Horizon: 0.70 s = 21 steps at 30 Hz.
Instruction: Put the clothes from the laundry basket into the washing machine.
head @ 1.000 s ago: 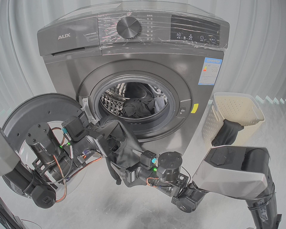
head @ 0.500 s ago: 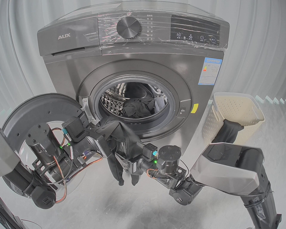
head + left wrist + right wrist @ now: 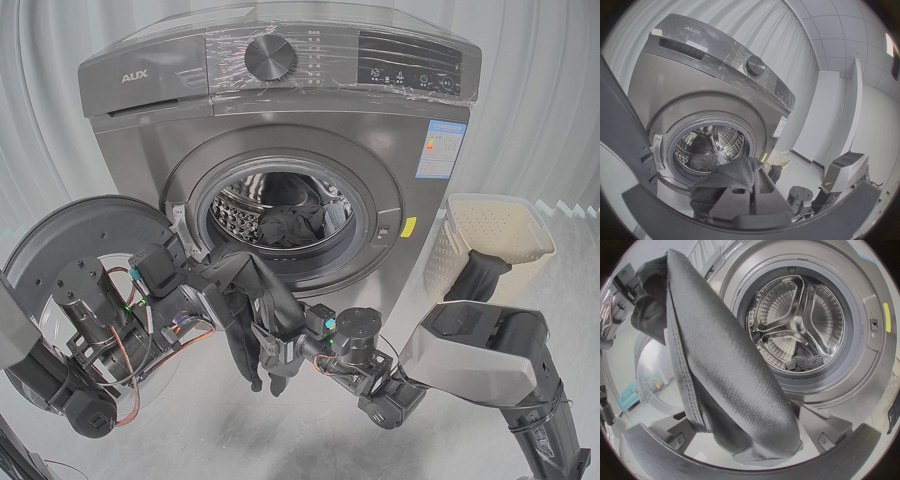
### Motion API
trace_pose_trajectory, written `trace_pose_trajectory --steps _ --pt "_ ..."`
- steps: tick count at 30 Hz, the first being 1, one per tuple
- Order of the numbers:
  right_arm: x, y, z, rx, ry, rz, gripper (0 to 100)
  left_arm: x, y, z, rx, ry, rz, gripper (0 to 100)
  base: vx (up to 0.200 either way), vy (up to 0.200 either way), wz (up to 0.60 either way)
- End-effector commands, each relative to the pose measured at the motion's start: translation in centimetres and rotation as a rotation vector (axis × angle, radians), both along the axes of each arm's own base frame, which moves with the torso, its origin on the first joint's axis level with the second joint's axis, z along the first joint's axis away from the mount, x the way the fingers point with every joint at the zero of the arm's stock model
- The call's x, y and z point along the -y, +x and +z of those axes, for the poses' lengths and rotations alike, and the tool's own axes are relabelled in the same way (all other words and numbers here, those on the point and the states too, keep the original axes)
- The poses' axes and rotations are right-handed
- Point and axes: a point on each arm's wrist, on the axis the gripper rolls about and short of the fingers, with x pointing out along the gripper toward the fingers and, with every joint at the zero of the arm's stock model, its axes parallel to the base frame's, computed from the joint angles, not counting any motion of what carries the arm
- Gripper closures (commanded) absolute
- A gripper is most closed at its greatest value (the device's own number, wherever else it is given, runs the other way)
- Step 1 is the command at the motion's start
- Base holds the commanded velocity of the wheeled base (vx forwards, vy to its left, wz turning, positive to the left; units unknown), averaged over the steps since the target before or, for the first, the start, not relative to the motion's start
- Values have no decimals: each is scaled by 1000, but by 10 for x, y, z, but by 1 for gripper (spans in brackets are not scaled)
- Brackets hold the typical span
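Observation:
A black garment (image 3: 269, 300) hangs in front of the open washing machine (image 3: 281, 125), below its drum mouth. My left gripper (image 3: 215, 281) is shut on the garment's upper bunch (image 3: 731, 178), seen close in the left wrist view with the left gripper (image 3: 753, 200) under it. My right gripper (image 3: 270, 350) is open around the lower part, and the cloth (image 3: 725, 365) hangs loose from the left gripper, ending between the right gripper (image 3: 747, 433) fingers. Two loose ends dangle toward the floor. Another black piece (image 3: 290, 224) lies inside the drum. The beige laundry basket (image 3: 500, 237) stands right of the machine.
The round door (image 3: 81, 231) stands swung open on the left, close behind my left arm. A black cloth (image 3: 478, 278) hangs over the basket's front rim. Bare grey floor (image 3: 250, 437) lies below the grippers.
My right gripper has moved down and toward the machine. The cloth ends now hang lower. The left arm has barely moved.

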Motion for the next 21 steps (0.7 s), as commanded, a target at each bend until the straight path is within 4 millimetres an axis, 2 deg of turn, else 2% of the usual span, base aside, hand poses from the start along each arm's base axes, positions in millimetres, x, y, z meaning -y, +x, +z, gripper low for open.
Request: trace_pose_trajectory --steps 1,7,8,12,15,19,20,21 --pt "0 0 -8 -14 -13 -1 0 0 0 1 4 -3 0 100 0 0 0" --pt "0 1 -10 -13 -10 -6 0 0 -1 1 2 -2 0 100 0 0 0" --pt "0 1 -10 -12 -9 -6 100 0 -1 1 4 -3 0 100 0 0 0" --pt "1 -1 -10 -13 -8 -4 100 0 1 -1 -4 2 0 100 0 0 0" --pt "2 -14 0 -14 -7 16 100 -1 3 -5 -15 8 7 100 0 0 0" --pt "9 -43 18 -27 -17 63 100 -2 7 -8 -22 13 21 100 0 0 0" --pt "9 -43 18 -27 -17 63 100 -2 7 -8 -22 13 21 100 0 0 0" --pt "16 -54 31 -28 -16 78 100 -3 8 -8 -22 13 24 100 0 0 0"
